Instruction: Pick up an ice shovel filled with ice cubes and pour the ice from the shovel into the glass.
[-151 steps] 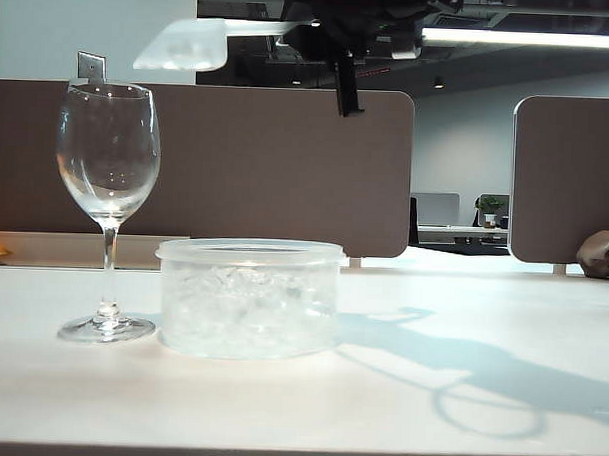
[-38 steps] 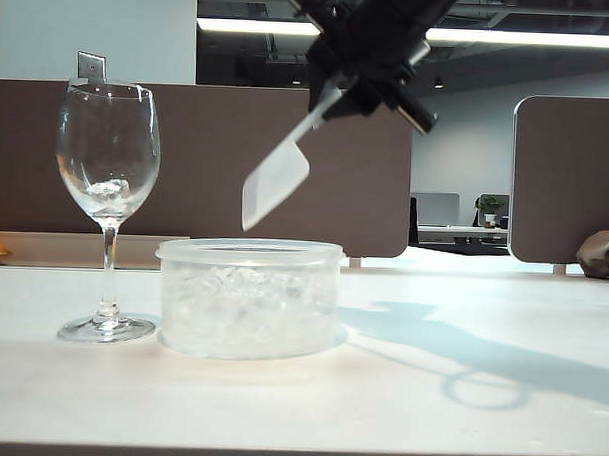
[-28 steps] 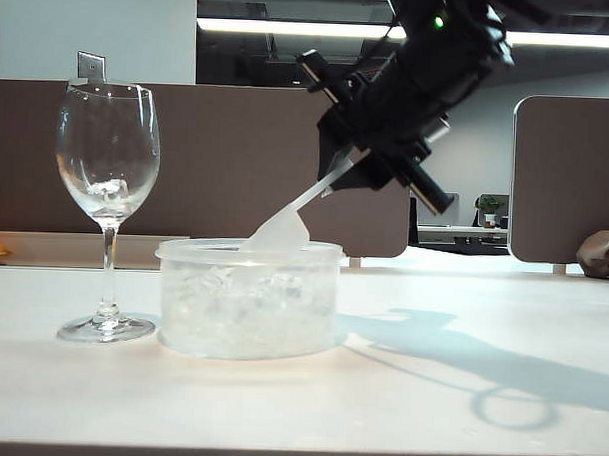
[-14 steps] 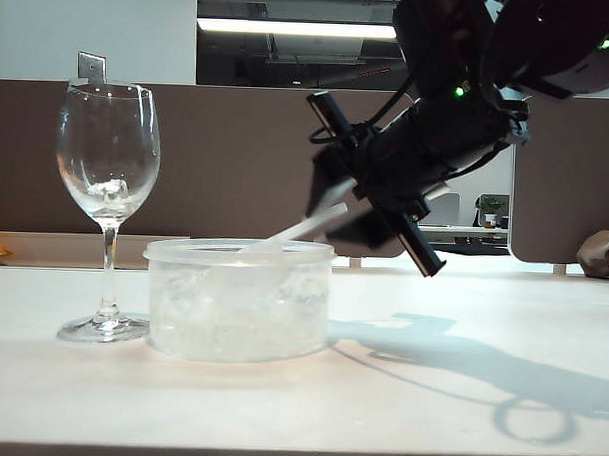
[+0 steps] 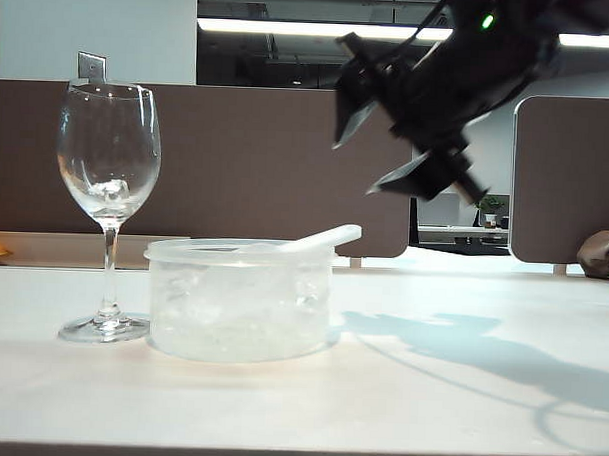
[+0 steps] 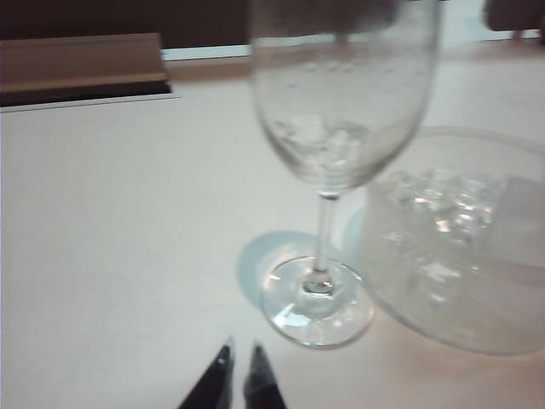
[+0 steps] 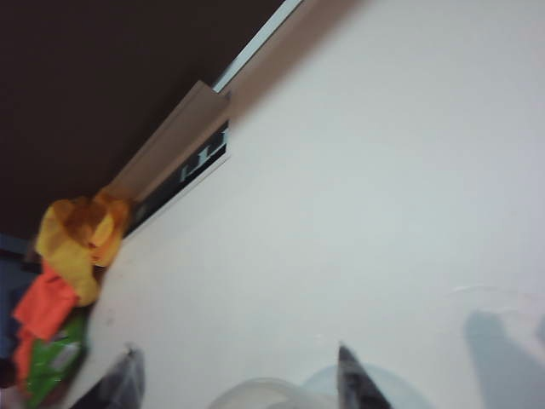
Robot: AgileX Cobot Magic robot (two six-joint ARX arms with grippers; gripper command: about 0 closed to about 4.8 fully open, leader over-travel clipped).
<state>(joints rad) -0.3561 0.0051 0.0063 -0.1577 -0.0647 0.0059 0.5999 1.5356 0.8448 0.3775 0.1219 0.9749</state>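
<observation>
In the exterior view, the glass [image 5: 106, 209] stands upright on the white table [image 5: 399, 391], at the left, with a few ice cubes [image 5: 110, 190] lying in the bottom of its bowl. Just beside it, to the right, sits a round plastic tub [image 5: 240, 299] full of ice. The ice shovel [image 5: 302, 241] lies across the tub, its scoop end inside and its thin handle resting on the rim and sticking out to the right. Above and to the right of the tub hangs the right gripper [image 5: 372, 145], clear of the handle, its two fingers spread wide and holding nothing.

In the left wrist view, the left gripper [image 6: 238, 353] sits low over the table near the foot of the glass [image 6: 328, 162]. Its two fingertips lie close together with only a thin gap, and nothing is between them. Ice cubes [image 6: 322, 141] show inside the glass bowl, and the tub [image 6: 460, 243] stands just to the right of the foot, with the pale scoop [image 6: 521, 209] at its far side.

In the right wrist view, which is blurred, the right gripper [image 7: 234, 368] shows two fingertips set far apart over the table, empty, with the tub rim [image 7: 255, 394] just visible between them. Orange and yellow wrappers [image 7: 72, 256] lie at the table's far edge.
</observation>
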